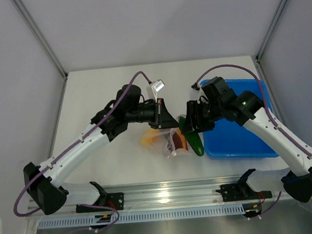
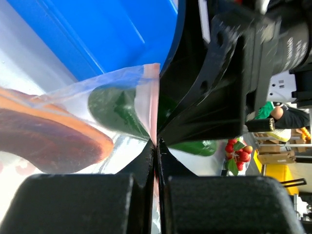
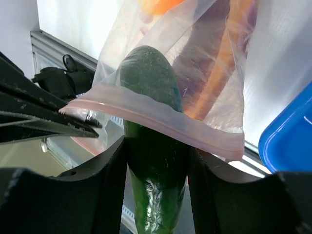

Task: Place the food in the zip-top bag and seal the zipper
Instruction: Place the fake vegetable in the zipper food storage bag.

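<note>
Left gripper (image 2: 156,142) pinches the clear dotted bag (image 3: 214,73) at its pink strip (image 3: 161,119); right gripper (image 3: 156,163), clasping the dark-green cucumber (image 3: 153,204), should push straight in.

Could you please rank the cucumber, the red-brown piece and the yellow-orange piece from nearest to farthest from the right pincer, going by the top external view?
1. cucumber: gripped in the right pincer, its tip inside the zip-top bag.
2. red-brown piece: in the bag, just left of the cucumber.
3. yellow-orange piece: farthest left, towards the left arm.
</note>
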Available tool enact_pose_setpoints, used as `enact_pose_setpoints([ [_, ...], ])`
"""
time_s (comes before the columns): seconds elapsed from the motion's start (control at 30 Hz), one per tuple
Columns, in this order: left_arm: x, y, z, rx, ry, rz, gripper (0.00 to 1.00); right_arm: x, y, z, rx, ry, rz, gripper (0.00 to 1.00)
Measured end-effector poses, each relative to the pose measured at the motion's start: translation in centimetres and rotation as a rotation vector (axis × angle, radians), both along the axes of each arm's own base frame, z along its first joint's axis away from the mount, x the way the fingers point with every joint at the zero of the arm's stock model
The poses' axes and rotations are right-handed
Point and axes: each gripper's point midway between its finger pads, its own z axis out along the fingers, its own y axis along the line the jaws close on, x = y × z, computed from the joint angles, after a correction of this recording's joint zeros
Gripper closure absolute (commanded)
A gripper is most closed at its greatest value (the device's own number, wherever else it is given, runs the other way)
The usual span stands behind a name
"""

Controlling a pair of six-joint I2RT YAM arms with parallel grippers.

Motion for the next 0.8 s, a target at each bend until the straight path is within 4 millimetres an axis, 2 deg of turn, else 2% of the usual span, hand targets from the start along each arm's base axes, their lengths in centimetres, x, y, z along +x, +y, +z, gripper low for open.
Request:
enact_pose_setpoints([
  [0.17, -0.1, -0.3, 0.7, -0.031, 0.011, -0.005, 1.00, 0.4, 0.6, -0.5, -0.021, -0.015, -0.009, 0.64],
  [0.2, -0.1, -0.4, 0.8, -0.037, 0.015, -0.005, 0.99, 0.6, 0.7, -0.6, -0.025, -0.017, -0.013, 0.56],
  [0.3, -0.1, -0.5, 1.1, -0.046, 0.018, -0.005, 0.99, 1.0, 0.8, -1.0, -0.036, -0.023, -0.025, 0.42],
  [0.47, -0.1, -0.5, 1.1, -0.047, 0.024, -0.003, 0.99, 1.1, 1.0, -1.4, -0.053, -0.034, -0.035, 0.32],
  [0.5, -0.1, -0.5, 1.1, -0.047, 0.024, -0.003, 1.00, 1.1, 1.0, -1.5, -0.057, -0.038, -0.036, 0.27],
  [0.8, -0.2, -0.4, 1.0, -0.043, 0.027, -0.002, 1.00, 1.2, 0.6, -1.3, -0.070, -0.058, -0.048, 0.26],
])
